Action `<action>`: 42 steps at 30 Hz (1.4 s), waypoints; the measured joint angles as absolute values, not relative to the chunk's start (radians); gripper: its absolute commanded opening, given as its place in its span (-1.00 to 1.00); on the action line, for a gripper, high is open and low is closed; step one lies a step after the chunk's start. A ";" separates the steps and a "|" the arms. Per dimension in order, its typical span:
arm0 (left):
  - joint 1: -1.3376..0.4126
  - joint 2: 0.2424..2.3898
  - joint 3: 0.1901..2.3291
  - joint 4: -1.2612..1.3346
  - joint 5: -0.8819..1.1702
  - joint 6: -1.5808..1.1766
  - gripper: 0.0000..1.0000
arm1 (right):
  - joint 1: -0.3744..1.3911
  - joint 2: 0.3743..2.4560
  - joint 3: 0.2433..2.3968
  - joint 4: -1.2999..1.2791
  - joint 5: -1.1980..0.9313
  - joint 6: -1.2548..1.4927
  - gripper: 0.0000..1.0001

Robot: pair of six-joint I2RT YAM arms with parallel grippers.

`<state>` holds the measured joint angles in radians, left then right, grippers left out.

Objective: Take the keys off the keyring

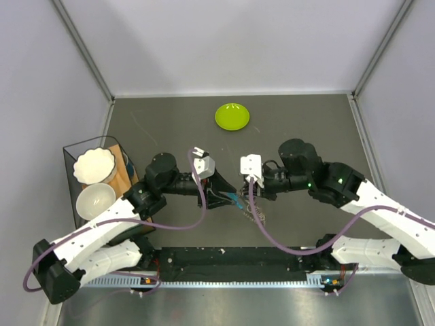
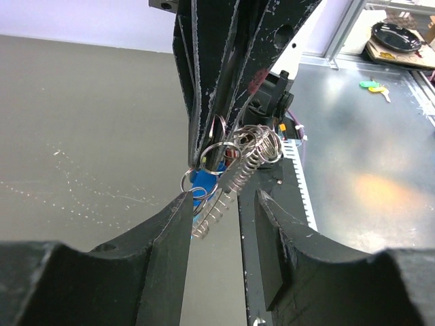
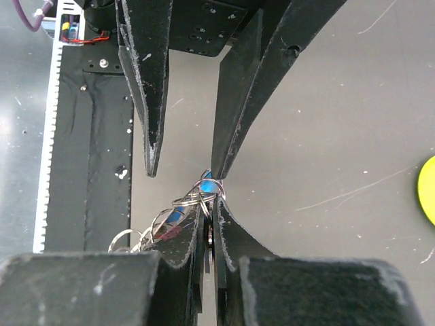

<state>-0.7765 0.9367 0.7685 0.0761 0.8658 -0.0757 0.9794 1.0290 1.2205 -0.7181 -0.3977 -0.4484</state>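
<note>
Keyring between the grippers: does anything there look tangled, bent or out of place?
Yes. The keyring is a bunch of loops tangled together, and a stretched coil of wire hangs askew from it. The right gripper pinches the bunch; I see nothing broken.

The keyring (image 2: pixel 234 159) is a tangle of thin silver split rings and a grey, coil-like length of chain, with a bright blue piece (image 2: pixel 202 182) tucked in at its upper left. It hangs off the table at the near centre, a little right of the middle, pinched at its top between the closed fingers of the right gripper (image 3: pixel 212 204). Loose loops trail down to the near right. Individual keys cannot be told apart in the bunch.
</note>
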 measured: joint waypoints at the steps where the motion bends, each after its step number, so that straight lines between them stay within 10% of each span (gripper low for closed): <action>1: -0.781 0.933 0.762 0.084 0.854 -0.076 -0.06 | 0.979 1.037 1.226 -0.727 -0.400 -0.440 -1.00; 17: -0.807 0.937 0.744 0.105 0.855 -0.080 -0.06 | 0.979 0.973 1.165 -0.736 -0.489 -0.590 -1.00; 42: -0.805 0.944 0.758 0.159 0.650 -0.155 -0.09 | 1.185 1.032 1.284 -0.786 0.114 -1.135 -1.00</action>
<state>-0.8047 0.9443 0.7578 0.1585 0.6502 -0.1547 1.1847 1.0317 1.2839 -0.7864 0.1139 -1.1347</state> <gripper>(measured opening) 0.459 0.022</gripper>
